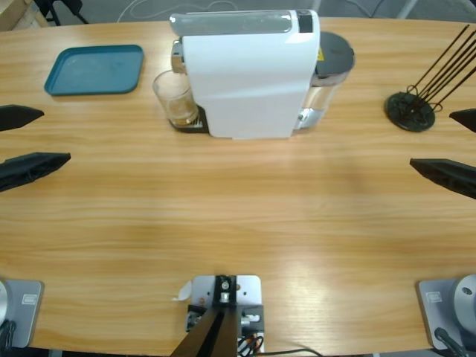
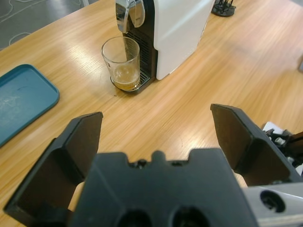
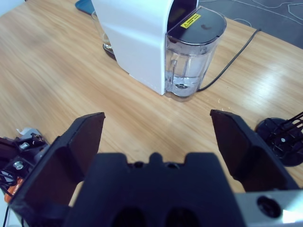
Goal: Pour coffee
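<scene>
- The coffee [image 2: 125, 81] is a shallow amber-brown layer at the bottom of a clear glass [image 2: 121, 61], which stands on the drip tray of the white coffee machine [image 1: 245, 74], right under its spout [image 2: 129, 13].
- The glass is likely light, since so little liquid is in it, but it is rigid, smooth and breakable. A grip that is too hard could crack it, and one that is too loose could let it slide.
- The best hold looks to be around the middle of its wall, from the side facing away from the machine, keeping it upright so the coffee does not slosh.
- The machine's clear water tank [image 3: 189, 61] sits at the far end from the glass, with a black cable [image 3: 232, 56] trailing off from it.
- A teal tray [image 1: 94, 69] lies on the counter [image 1: 238, 223] near the glass, on the side away from the machine; a black wire stand [image 1: 410, 110] is well apart beyond the tank.
- The left hand [image 2: 156, 137] faces the glass, jaws spread wide, holding nothing and well short of it.
- The right hand [image 3: 156, 137] faces the tank end, also spread apart and empty.
</scene>
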`<state>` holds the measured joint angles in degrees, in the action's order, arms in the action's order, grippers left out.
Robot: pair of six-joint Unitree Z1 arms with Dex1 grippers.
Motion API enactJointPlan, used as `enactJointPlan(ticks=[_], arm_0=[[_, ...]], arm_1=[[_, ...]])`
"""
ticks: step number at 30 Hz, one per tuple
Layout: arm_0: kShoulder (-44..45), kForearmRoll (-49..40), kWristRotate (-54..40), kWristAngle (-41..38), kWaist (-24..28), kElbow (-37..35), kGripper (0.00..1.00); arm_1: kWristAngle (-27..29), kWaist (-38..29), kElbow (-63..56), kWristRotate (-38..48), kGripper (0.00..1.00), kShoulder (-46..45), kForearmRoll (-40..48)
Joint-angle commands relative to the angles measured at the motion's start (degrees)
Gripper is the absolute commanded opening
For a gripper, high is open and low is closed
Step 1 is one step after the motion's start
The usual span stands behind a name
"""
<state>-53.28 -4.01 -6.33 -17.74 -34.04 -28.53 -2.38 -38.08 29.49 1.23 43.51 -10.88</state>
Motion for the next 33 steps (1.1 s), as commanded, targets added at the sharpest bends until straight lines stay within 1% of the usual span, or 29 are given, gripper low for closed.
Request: enactJointPlan(ticks=[1,4,9,12,15,17,19,21,22,23,28,30,33], arm_0=[[0.9,0.6,-3.2,3.3,1.9,3.1,1.000],[-0.7,0.6,-7.6,2.7,3.8,1.8,1.000],[-7.5,1.0,-11.1,-5.7,3.8,0.1,1.000],[-8.3,1.7,-12.5,-7.8,4.0,-0.2,1.000],[-8.6,1.7,-13.7,-7.9,6.6,-1.1,1.000],[-9.7,1.7,-14.4,-10.0,8.9,-2.3,1.000],[-11.9,1.7,-14.7,-13.6,11.1,-3.7,1.000],[-15.2,1.7,-15.8,-22.3,14.6,-4.8,0.996],[-16.4,1.7,-16.2,-25.2,15.7,-5.3,0.999],[-17.5,1.7,-16.6,-26.2,16.2,-5.7,1.000],[-21.7,1.7,-21.0,-26.2,19.0,-8.0,1.000],[-24.0,1.6,-22.9,-26.0,21.1,-9.2,1.000],[-28.3,1.3,-27.1,-25.9,21.5,-11.3,1.000]], arm_1=[[-1.0,-0.7,-1.8,0.6,1.000,-0.4,0.8],[-1.3,-0.8,-1.8,0.4,1.000,-0.1,1.1],[-1.8,-0.8,-1.7,0.0,1.000,1.1,1.3],[-2.0,-0.8,-1.7,-0.1,1.000,1.2,1.3],[-2.0,-0.8,-1.7,-0.1,1.000,1.7,1.3],[-2.0,-0.8,-1.7,-0.1,1.000,1.7,1.3],[-2.0,-0.8,-1.7,-0.1,1.000,1.8,1.3],[-2.0,-0.8,-1.7,-0.1,1.000,1.8,1.3],[-2.0,-0.8,-1.7,-0.1,1.000,1.8,1.3],[-2.0,-0.8,-1.7,-0.1,1.000,1.8,1.3],[-2.0,-0.8,-1.7,-0.1,1.000,1.8,1.2],[-2.1,-0.8,-1.7,-0.1,1.000,2.0,1.2],[-2.1,-0.8,-1.7,-0.1,1.000,2.4,1.3]])
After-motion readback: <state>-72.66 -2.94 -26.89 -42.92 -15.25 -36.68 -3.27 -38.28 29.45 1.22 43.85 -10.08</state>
